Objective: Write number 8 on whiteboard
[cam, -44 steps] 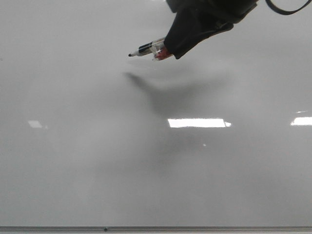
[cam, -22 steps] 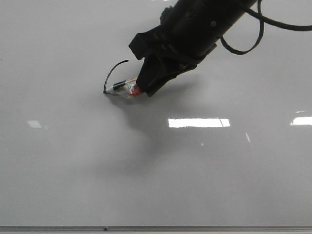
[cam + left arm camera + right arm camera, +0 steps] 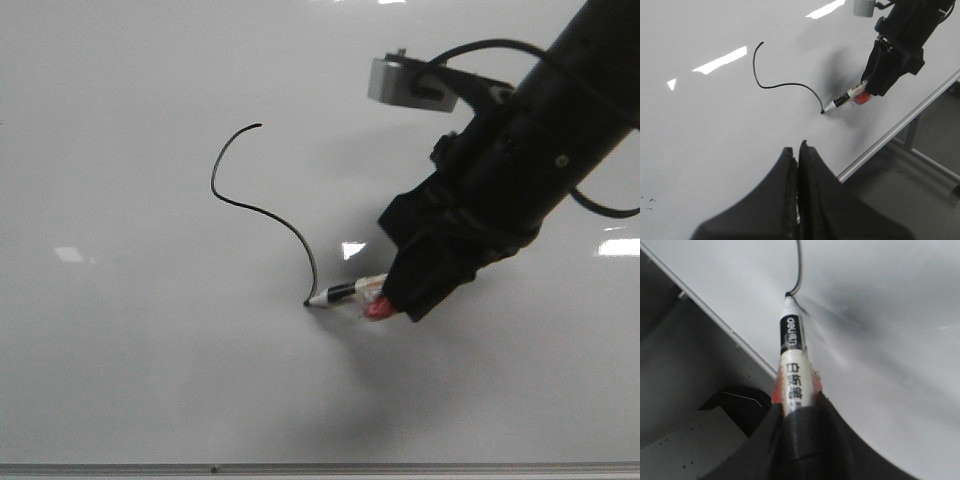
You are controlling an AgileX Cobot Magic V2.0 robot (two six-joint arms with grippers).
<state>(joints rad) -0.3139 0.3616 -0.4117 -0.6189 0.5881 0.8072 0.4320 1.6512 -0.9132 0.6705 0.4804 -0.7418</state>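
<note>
Right gripper [image 3: 400,300] has its jaws clamped on the marker [image 3: 345,293], the barrel jutting out ahead of them and the tip touching the whiteboard [image 3: 120,380]. From that tip a thin black line [image 3: 240,200] runs away from the jaws in an S-shaped curve: the number 8 is only part drawn, no closed loops. Left gripper [image 3: 798,150] hangs over the board's near edge, well apart from the line, jaws pressed together and holding nothing.

The right gripper [image 3: 400,295] clamps a marker [image 3: 345,293], tip touching the whiteboard [image 3: 120,360]. A black S-shaped line [image 3: 240,195] runs from the tip toward the far left.
</note>
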